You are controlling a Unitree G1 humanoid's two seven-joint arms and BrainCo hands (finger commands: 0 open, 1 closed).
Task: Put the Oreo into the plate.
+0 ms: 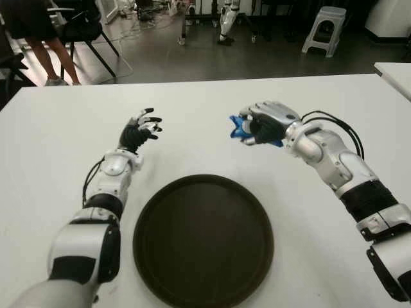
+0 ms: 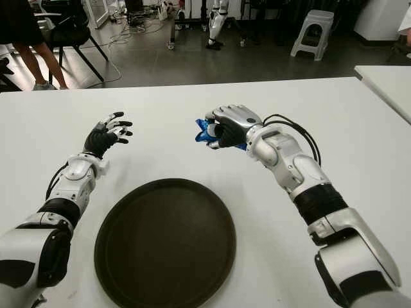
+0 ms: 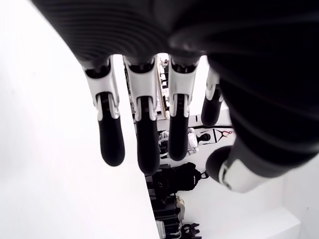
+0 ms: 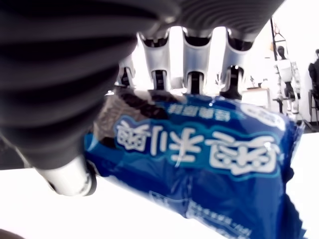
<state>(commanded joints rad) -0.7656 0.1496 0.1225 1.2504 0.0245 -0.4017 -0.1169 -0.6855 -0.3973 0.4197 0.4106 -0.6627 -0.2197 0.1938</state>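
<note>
- Right now, the robot's right hand is raised over the white table, beyond the far right rim of the plate, with its fingers wrapped around the Oreo, a small blue packet.
- Only the packet's blue ends show in the eye views, poking out either side of the closed fingers; the right wrist view shows the wrapper pressed between the fingers and thumb.
- Nothing lies in the dark, round plate, which sits on the table close to the robot, between its two arms.
- Off to the plate's far left, the left hand hovers with fingers loosely spread, holding nothing.
- Likely risk: the hand is not yet over the plate, so letting go now would drop the packet on the table.
- Another risk, in my judgement: the slick wrapper could slide out of the grip during the move, or land on the rim and tip out.
- Beyond the table are a stool and a person's legs.
</note>
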